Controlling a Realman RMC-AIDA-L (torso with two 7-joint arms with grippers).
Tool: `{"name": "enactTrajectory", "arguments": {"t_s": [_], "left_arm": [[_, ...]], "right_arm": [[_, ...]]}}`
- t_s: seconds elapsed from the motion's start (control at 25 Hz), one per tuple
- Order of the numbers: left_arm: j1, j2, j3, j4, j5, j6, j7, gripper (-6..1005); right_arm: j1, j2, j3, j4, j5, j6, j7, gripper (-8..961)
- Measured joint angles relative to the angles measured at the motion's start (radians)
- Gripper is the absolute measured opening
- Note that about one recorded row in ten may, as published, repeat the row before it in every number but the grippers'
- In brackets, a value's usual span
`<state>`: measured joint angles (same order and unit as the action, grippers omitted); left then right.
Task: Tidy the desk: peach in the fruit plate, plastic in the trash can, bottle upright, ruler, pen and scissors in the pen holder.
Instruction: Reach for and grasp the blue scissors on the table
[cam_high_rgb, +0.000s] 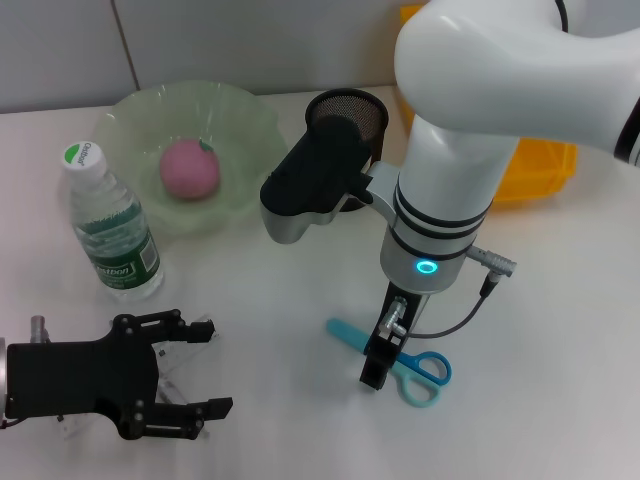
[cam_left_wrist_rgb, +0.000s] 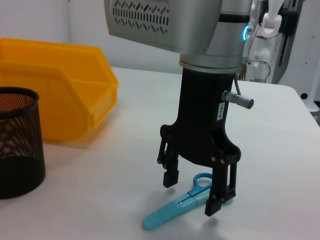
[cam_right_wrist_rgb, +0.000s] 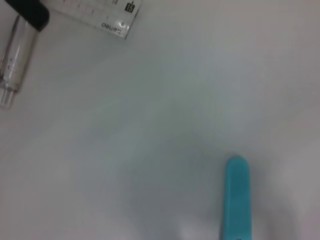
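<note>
Left wrist view: light-blue covered, teal-handled scissors flat on desk.

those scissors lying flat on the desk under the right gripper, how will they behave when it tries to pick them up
The scissors look thin and lie flat on the smooth desk, so they may skid or pivot as the open right gripper closes. They look small and plastic-covered, so probably light and stiff. Gripped near the ring handles, the covered blade end may droop.
</note>
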<state>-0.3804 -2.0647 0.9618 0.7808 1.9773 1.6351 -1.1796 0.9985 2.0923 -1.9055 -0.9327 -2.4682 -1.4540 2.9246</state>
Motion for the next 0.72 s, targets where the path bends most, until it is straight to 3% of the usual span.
{"name": "enactTrajectory", "arguments": {"t_s": [0.72], "left_arm": [[-0.003,0.0,0.0,0.0,0.0,0.0,0.0,842]], "right_arm": [[0.005,0.0,-0.001,0.015,0.0,0.003,0.011,769]]}}
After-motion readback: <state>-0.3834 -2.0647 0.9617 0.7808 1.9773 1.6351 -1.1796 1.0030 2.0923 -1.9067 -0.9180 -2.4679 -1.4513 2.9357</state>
